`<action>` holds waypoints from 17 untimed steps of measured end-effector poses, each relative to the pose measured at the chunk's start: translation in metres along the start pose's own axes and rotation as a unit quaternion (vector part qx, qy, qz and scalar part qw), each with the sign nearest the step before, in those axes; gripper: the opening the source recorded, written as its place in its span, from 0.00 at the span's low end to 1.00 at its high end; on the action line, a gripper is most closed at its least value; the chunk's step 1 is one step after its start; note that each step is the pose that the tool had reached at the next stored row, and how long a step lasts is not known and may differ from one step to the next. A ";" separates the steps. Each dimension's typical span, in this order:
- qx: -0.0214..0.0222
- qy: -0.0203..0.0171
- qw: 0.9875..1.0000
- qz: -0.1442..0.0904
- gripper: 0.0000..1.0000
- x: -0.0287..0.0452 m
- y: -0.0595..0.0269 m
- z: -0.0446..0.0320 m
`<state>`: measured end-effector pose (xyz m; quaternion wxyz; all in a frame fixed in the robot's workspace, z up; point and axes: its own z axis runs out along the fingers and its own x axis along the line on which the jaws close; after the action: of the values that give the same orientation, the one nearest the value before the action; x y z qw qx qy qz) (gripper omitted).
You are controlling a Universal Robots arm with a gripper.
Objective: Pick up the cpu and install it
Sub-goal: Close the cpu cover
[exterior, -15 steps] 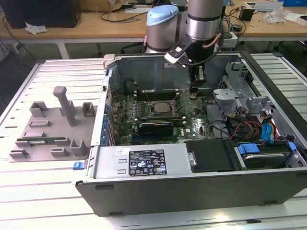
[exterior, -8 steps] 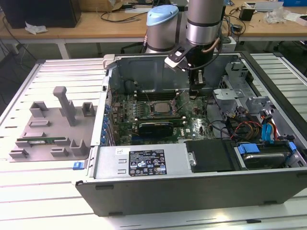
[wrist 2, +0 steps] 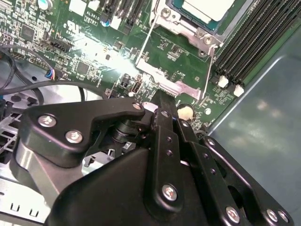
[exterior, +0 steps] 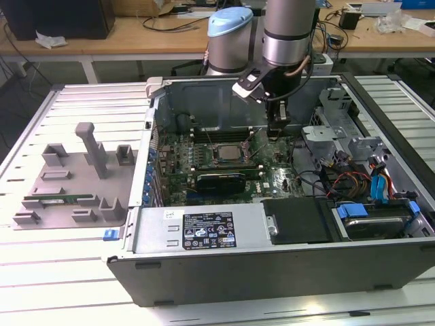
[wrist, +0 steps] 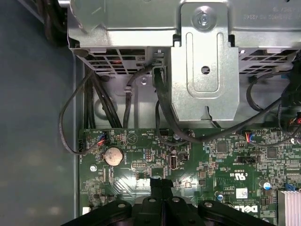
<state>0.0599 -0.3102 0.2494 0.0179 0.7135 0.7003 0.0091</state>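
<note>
Open case [exterior: 204, 261] lay on a slatted table [exterior: 75, 278], across the middle of the exterior view. The arm [exterior: 289, 34] hung down from the upper middle of that frame into the case.

Gripper [exterior: 274, 130]: low over the green board [exterior: 204, 170], near the case's far wall. Fingers were pressed together with nothing between them. In the first wrist view the 2 fingertips [wrist: 156, 186] met along a thin seam just above the board, near a coin cell [wrist: 113, 156]. The second wrist view showed the same cell beside the finger's end.

Cpu [exterior: 228, 151]: silver top up, lying flat in its place on the board, at the centre of the exterior frame. It sat to the exterior view's left of the gripper, near it but apart and untouched. In the second wrist view the cpu [wrist 2: 207, 8] sat inside the metal socket frame [wrist 2: 186, 29], with black memory slots [wrist 2: 254, 42] running alongside. I could not tell if the frame was latched.

Other notes:
- Grey tray [exterior: 68, 170] was on the table at the exterior view's left, well apart from the case, with 1 green memory stick [exterior: 58, 201] lying in it.
- Metal drive cage [wrist: 204, 61] stood beyond the board's edge in the first wrist view, with black cables [wrist: 89, 103] running from under it to the board.
</note>
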 end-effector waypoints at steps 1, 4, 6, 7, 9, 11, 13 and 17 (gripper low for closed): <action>0.000 0.000 1.000 0.000 0.11 0.0000 -0.0014 0.0000; 0.000 0.000 1.000 0.000 0.11 -0.0001 -0.0073 -0.0003; 0.000 0.000 1.000 0.000 0.11 -0.0003 -0.0171 -0.0007; 0.000 0.000 1.000 0.000 0.11 -0.0005 -0.0221 -0.0009; -0.001 0.001 1.000 0.000 0.11 -0.0006 -0.0274 -0.0011; -0.001 0.003 1.000 0.000 0.11 -0.0007 -0.0369 -0.0013; -0.002 0.004 1.000 0.000 0.11 -0.0008 -0.0437 -0.0017; -0.002 0.005 1.000 0.000 0.11 -0.0009 -0.0499 -0.0019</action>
<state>0.0100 -0.3102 0.2494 0.0155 0.7136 0.7003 0.0139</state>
